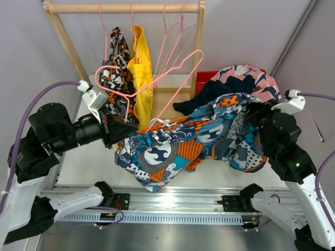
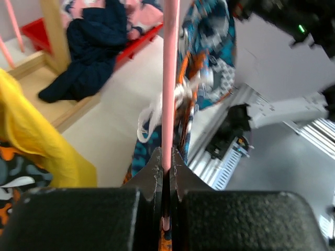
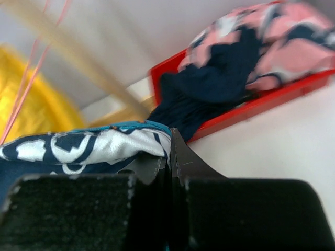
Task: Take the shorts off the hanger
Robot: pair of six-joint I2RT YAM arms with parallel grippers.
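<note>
We identify this place as a robotics laboratory bench, not a home or a shop. Two black-and-white robot arms, the left arm point(image 1: 52, 136) and the right arm point(image 1: 285, 149), are bolted to a slotted aluminium rail point(image 1: 172, 201) along the near edge of a white table point(image 1: 225, 177). Purple cables point(image 1: 31, 102) run exposed to each arm. The walls point(image 1: 251, 31) are plain grey. On the far side of the table we see a small bare-wood rack point(image 1: 125, 8) carrying pink wire hangers point(image 1: 166, 36). A red tray point(image 1: 205, 78) sits just right of it.
</note>
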